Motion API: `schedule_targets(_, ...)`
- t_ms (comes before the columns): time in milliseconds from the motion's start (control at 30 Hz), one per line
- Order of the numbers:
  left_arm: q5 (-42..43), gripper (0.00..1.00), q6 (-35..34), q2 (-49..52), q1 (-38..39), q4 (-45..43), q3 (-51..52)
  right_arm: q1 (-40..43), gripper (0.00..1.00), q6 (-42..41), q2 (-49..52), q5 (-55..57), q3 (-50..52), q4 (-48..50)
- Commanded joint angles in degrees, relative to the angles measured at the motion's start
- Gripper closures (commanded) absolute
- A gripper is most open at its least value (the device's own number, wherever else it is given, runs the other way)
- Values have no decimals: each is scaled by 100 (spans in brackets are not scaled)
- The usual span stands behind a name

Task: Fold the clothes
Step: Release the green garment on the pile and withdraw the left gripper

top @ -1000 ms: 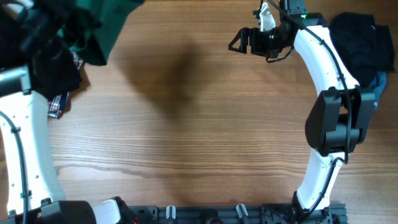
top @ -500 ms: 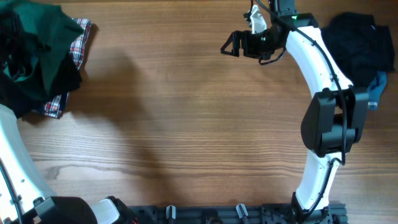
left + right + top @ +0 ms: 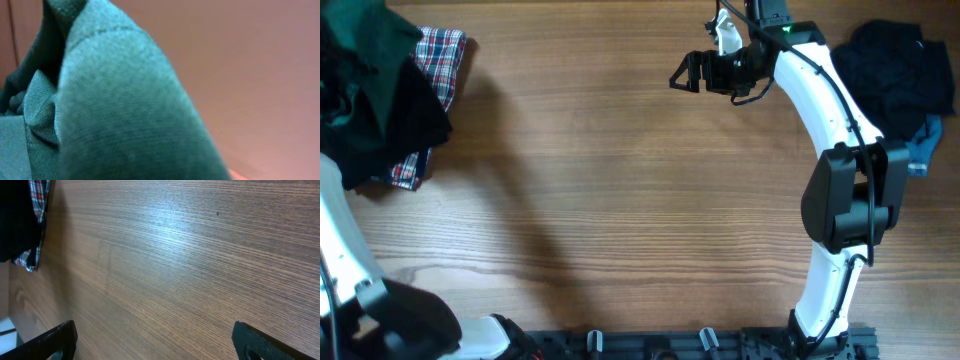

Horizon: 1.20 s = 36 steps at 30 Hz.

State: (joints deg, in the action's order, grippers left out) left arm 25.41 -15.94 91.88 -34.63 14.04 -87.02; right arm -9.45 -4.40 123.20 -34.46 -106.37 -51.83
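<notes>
Green garment (image 3: 375,45) hangs over the far-left top corner of the table (image 3: 620,200), bunched up, not flat. It hangs from the left gripper over the black garment (image 3: 415,115), and the plaid cloth (image 3: 445,55) pokes out at the bunch's right edge and again below it. Part of the green runs off the frame edge, so its full outline can't be read.

Left wrist view is about half green fabric (image 3: 125,115), right up against the lens. It is plain dark green with a fine weave. One stitched seam line runs across the top of a fat rounded fold, and smaller creases are tucked in at the left. Blurred wood tone shows behind it.

Left gripper: fingers are hidden by the cloth in the wrist view and out of frame in the overhead view. It is pressed together, closed in the green fabric. The pinch point itself isn't visible. The white left arm (image 3: 340,230) comes up from the bottom-left corner to the bunch.

Right gripper (image 3: 682,72) is spread wide with nothing between the fingers. It hangs over bare wood at top centre, pointing left, well apart from the green garment. Its wrist view shows both fingertips (image 3: 50,340) at the bottom corners with only wood grain between them. The black and plaid edge sits at top left.

At the far right, a dark pile (image 3: 900,65) has a blue cloth (image 3: 925,148) at its lower edge, next to the right arm.
</notes>
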Motion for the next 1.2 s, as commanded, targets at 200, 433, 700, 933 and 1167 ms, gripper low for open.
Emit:
schedule_targets(200, -236, 96, 376, 807, -260, 549, -133, -35, 1, 76, -79, 33, 37, 55)
schedule_targets(433, -236, 92, 350, 804, -664, 1923, -133, -35, 0, -138, -79, 31, 37, 356)
schedule_targets(700, -236, 9, 332, 804, -763, 3051, -133, -35, 0, -177, -79, 9, 37, 468)
schedule_targets(933, 11, 8, 310, 507, -767, 3130, -133, -35, 0, -173, -79, 9, 37, 468)
schedule_targets(1167, 811, 9, 385, -1108, -754, 3088, -133, -35, 0, -168, -79, 9, 37, 470)
